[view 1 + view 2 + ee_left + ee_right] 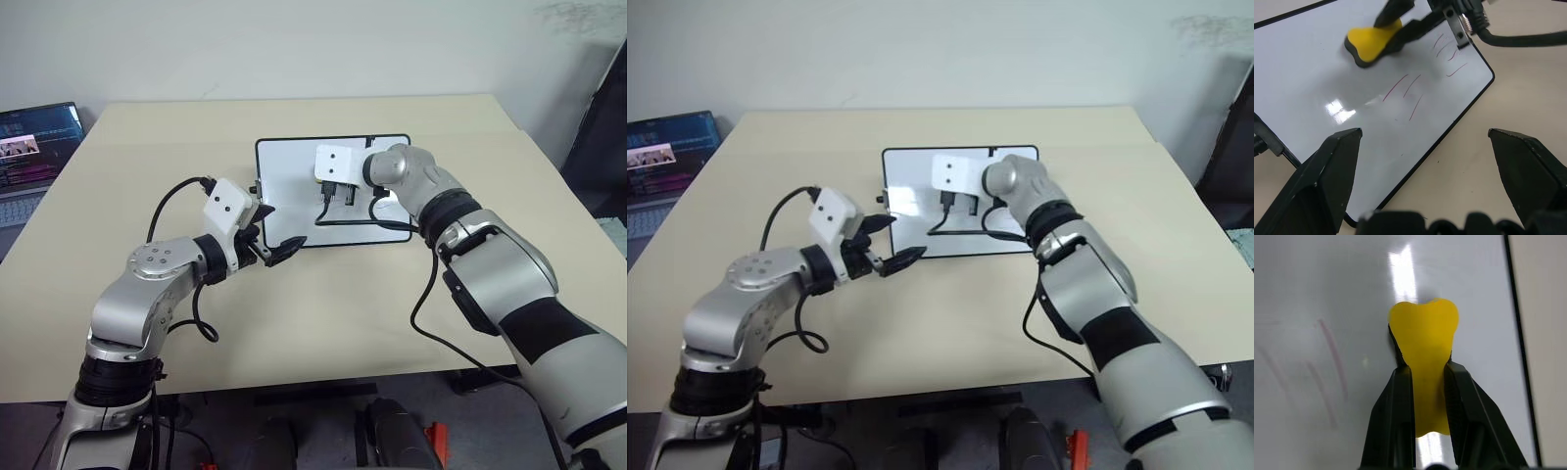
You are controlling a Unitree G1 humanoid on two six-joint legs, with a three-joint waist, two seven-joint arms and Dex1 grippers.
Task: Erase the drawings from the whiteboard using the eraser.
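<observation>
The whiteboard (pixel 284 168) lies flat on the table's far middle. My right gripper (pixel 1423 369) is shut on the yellow eraser (pixel 1423 335), whose black base rests on the board's surface near its middle. Thin reddish drawings (pixel 1404 88) mark the board beside the eraser, with more strokes (pixel 1445 46) toward one corner. The left gripper (pixel 280 229) hangs open at the board's near left corner with nothing between its fingers (pixel 1339 156).
A laptop (pixel 34 147) with a lit screen stands at the table's far left edge. Black cables loop from both wrists, one lying over the board (pixel 362 223). The tan tabletop (pixel 323 313) stretches bare toward me.
</observation>
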